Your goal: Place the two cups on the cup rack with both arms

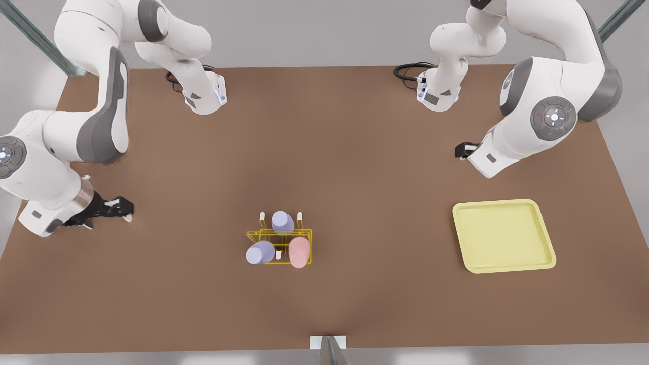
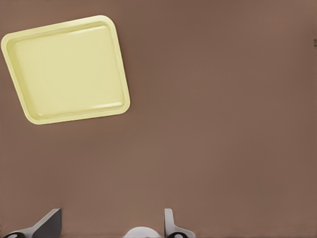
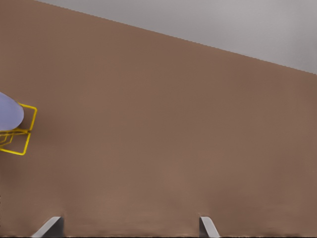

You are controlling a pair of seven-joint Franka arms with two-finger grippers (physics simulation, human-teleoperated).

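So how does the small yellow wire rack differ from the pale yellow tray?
The bright yellow wire-frame rack is an open frame with white-tipped pegs; the pale yellow square tray is a solid, shallow dish. The rack carries three cups; the tray holds nothing. The rack looks smaller than the tray. Both sit flat on the brown table.

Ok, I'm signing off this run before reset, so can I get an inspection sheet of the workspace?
Surface: brown table.
Job's things: pink cup, far lavender cup and near lavender cup all sit on the yellow rack.
Clutter: pale-yellow tray, apart from the rack.
Hands: left hand open, near the tray; right hand open, at the front view's left, apart from the rack.
Cables: black cable loops at the arm bases.
Surroundings: metal struts at the corners.
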